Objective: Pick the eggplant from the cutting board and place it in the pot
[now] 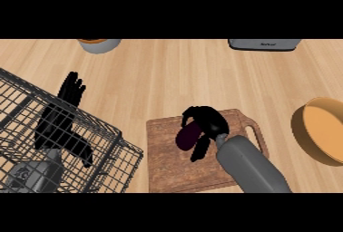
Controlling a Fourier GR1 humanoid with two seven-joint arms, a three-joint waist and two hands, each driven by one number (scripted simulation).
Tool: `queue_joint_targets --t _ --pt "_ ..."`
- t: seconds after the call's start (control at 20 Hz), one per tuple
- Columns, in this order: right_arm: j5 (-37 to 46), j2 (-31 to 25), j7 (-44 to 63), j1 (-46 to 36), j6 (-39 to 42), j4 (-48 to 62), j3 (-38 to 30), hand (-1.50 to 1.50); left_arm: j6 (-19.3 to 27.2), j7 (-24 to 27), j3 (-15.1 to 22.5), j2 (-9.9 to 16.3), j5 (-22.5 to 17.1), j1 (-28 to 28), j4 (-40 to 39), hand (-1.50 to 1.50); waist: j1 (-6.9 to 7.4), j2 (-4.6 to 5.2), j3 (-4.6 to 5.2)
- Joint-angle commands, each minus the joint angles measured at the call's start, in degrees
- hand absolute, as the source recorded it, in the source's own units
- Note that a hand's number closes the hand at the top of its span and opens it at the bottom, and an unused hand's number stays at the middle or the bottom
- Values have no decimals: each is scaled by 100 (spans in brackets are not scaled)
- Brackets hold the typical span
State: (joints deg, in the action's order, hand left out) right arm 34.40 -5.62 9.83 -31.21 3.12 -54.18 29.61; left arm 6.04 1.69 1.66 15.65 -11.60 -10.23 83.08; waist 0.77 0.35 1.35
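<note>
A dark purple eggplant (188, 135) lies on the brown wooden cutting board (167, 167) near its upper middle. My right hand (209, 121) is over it, fingers and thumb curled round the eggplant, which shows only partly beneath them. The orange pot (324, 131) stands at the right edge of the view, apart from the board. My left hand (66, 113) rests open at the left, fingers pointing up, seen through the wire rack.
A black wire dish rack (100, 131) fills the lower left, over my left forearm. A grey cup with an orange inside (99, 44) stands at the top left. A grey appliance (263, 44) sits at the top right edge.
</note>
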Motion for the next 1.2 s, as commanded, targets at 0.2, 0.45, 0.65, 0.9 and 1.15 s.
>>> queue_joint_targets --t 0.2,0.45,0.65,0.9,1.15 --pt "339 327 -614 -106 -473 730 30 150 437 -130 -201 -207 89 -741 197 0 -32 -8 -140" --pt "741 61 228 -270 -565 59 14 150 476 -305 -184 -246 65 -378 653 0 -84 -77 -136" --pt "717 -45 846 -299 -490 -662 -245 150 277 -276 -421 -36 -26 -395 407 0 -168 -96 -132" --pt "1577 546 3028 -1279 -1322 -447 -117 150 136 -267 -354 -71 -41 -586 289 0 -10 -88 -125" --pt "2693 519 4836 -2126 -1531 -422 -216 150 80 -11 -461 1 16 -433 112 0 -103 -140 -111"
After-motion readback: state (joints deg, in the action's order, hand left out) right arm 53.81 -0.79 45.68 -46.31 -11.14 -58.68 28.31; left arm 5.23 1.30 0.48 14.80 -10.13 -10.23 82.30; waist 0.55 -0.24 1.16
